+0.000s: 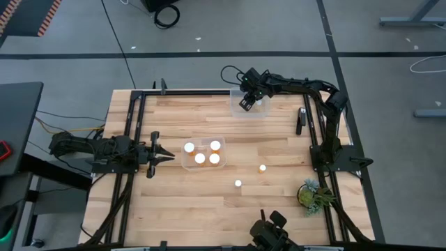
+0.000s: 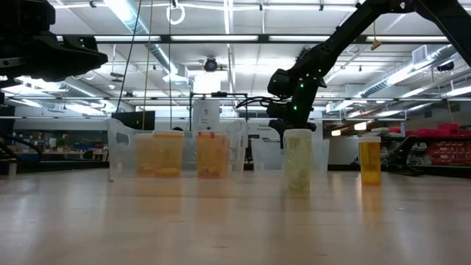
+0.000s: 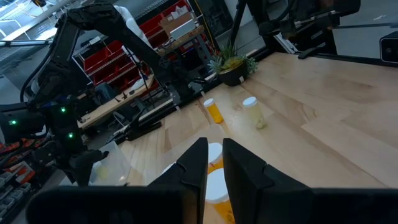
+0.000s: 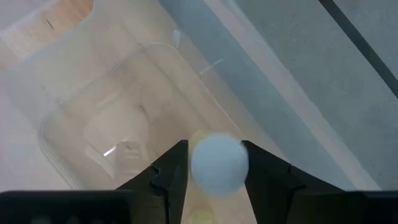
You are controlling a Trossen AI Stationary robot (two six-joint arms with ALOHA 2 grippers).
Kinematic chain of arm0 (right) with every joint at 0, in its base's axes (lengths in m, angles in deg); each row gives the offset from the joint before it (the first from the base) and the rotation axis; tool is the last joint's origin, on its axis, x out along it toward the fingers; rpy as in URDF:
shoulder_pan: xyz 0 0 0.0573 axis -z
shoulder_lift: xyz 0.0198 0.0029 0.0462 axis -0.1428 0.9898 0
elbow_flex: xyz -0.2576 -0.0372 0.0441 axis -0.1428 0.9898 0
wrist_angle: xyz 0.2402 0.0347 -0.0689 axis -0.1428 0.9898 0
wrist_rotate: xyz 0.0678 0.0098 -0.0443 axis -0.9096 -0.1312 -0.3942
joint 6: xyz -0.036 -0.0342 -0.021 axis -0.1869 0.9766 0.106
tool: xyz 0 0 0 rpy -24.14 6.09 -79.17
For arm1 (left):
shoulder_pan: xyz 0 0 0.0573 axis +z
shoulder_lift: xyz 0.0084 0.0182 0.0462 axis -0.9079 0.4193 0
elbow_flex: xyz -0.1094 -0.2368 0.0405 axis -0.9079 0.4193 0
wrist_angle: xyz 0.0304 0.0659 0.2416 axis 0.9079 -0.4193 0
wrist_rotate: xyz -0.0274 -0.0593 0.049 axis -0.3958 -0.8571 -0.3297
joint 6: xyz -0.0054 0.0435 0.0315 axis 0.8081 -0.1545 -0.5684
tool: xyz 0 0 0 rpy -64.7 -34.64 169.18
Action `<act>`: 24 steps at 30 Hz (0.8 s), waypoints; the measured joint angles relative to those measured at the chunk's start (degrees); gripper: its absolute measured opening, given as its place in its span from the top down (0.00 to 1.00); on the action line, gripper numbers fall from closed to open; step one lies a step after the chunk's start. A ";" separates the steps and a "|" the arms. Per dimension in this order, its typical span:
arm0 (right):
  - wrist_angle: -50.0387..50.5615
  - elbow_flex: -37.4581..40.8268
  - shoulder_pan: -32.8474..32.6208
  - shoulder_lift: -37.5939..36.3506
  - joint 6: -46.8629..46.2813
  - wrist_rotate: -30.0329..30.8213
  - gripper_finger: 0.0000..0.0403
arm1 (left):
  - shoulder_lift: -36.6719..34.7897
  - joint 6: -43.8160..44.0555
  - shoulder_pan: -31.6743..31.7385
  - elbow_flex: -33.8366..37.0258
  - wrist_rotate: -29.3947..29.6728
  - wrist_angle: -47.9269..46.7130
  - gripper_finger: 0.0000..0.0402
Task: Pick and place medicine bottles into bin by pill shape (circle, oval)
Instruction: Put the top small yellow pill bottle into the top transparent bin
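Note:
My right gripper (image 1: pixel 247 103) hangs over a clear bin (image 1: pixel 259 110) at the table's far edge, shut on a medicine bottle whose white cap (image 4: pixel 217 163) fills the gap between its fingers. Another clear bin (image 1: pixel 185 162) at mid-table holds several white-capped medicine bottles (image 1: pixel 200 158), standing upright. Two more bottles stand on their bases on the wood: an orange one (image 1: pixel 263 168) and a pale one (image 1: pixel 238 183). My left gripper (image 1: pixel 166 155) waits slightly open, level, just left of the mid-table bin. My right gripper pinches the medicine bottle between its two fingers, one finger (image 4: pixel 174 171) on each side at the white cap (image 4: pixel 217 163). The fingers slant down from above. The bottle is down at the floor of the far bin (image 4: pixel 112 130), cap toward the wrist.
A small green plant (image 1: pixel 313 195) stands near the table's right front corner. Dark frame rails (image 1: pixel 132 132) run along the left and right sides. Bare wood lies between the two bins and in front of the loose bottles.

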State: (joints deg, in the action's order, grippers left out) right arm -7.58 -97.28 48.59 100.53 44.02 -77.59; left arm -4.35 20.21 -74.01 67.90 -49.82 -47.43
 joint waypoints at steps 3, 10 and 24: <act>-0.02 0.05 0.00 0.04 0.17 -0.06 0.60 | 0.01 -0.02 0.00 0.01 0.01 0.00 0.85; 0.45 -0.88 0.00 0.04 1.49 -0.07 0.58 | 0.00 0.00 0.00 0.00 0.02 0.00 0.86; 4.53 -1.22 -0.02 0.04 1.29 -0.07 0.51 | 0.00 0.00 0.00 0.01 0.00 -0.02 0.85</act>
State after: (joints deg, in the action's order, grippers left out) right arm -3.05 -98.50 48.57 100.56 45.31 -77.66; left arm -4.35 20.21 -74.01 67.91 -49.82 -47.45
